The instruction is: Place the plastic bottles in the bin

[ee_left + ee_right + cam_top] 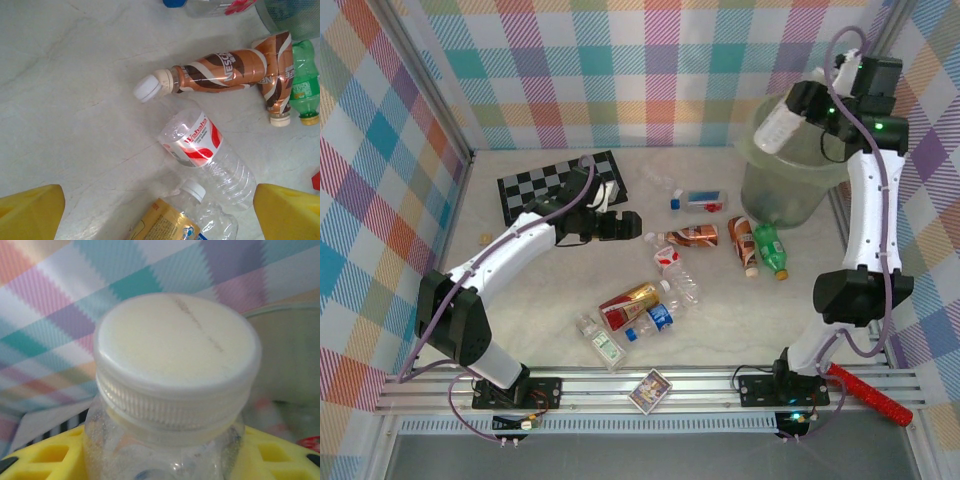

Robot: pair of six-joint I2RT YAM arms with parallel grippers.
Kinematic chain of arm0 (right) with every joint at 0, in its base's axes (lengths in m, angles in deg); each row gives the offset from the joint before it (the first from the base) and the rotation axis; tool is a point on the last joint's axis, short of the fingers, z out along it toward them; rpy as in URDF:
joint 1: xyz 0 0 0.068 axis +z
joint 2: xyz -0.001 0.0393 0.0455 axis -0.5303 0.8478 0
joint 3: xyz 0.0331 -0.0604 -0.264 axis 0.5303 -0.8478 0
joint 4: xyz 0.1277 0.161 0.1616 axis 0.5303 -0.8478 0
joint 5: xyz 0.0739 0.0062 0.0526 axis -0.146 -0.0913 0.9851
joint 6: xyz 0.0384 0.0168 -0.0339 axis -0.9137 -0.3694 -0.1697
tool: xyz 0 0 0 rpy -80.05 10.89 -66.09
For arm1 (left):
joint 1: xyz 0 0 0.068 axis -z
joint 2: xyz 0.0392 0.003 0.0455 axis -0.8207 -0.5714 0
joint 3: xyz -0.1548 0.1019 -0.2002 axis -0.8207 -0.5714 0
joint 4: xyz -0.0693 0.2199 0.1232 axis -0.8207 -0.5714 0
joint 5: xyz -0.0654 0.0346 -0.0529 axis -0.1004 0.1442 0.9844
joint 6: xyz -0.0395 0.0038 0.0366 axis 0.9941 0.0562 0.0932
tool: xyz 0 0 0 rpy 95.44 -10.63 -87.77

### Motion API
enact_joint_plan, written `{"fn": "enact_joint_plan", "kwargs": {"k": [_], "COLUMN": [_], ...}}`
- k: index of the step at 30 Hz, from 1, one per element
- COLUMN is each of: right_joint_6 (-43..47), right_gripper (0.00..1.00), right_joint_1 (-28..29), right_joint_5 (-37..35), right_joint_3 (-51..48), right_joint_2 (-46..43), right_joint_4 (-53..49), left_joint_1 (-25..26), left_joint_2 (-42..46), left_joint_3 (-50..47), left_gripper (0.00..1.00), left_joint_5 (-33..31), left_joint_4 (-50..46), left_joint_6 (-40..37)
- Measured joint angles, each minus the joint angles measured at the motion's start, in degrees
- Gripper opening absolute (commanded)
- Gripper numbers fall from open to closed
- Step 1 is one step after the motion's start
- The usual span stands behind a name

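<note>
Right jaws clamp a white-capped clear bottle point(780, 130) at the bin point(800, 188) rim — left jaws gape empty. Wahaha bottle point(202, 155) lies beneath them.

- Twin arms in one livery: the left arm point(510, 250) and the right arm point(868, 215) wear glossy white shells between black joint housings.
- A grey-lilac cable point(420, 335) loops outside each arm, rising from its black base plate point(515, 390).
- Green lights point(875, 125) glow on the right arm's housings farthest from its base plate.
- The left gripper point(635, 225) is black-bodied, its fingers point(30, 215) blocky and bright yellow.
- The right gripper point(796, 112) has yellow fingers point(45, 457) moulded with rectangular recesses.
</note>
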Motion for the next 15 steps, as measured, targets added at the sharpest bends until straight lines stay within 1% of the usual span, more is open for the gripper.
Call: {"fn": "enact_joint_plan", "kwargs": {"k": [4,8,12,15], "right_joint_6": [0.02,0.42,2.16,3.5], "right_gripper": [0.39,0.39,0.4,0.41], "right_joint_1": [-1.9,-3.3,-3.39,-3.39], "right_joint_5": [-4.24,-7.06,-8.81,-9.18], "right_joint_3": [3.13,8.28,14.25,15.41], "right_joint_2": [1.9,6.56,12.61,15.65], "right_joint_4": [0.09,-0.46,-3.34,-5.53], "left_joint_1": [0.0,0.0,0.0,0.0], "left_joint_2": [0.7,2.23,3.98,4.96], "left_joint_3": [-0.04,-0.13,-0.57,-1.51], "left_gripper": [0.96,0.96,0.95,0.95], "left_joint_5": [-0.85,-1.55,-1.88,-1.84], "left_joint_4": [-1.33,-3.06,-5.44,-7.32], "left_joint_6": [0.31,0.35,0.35,0.31]}}
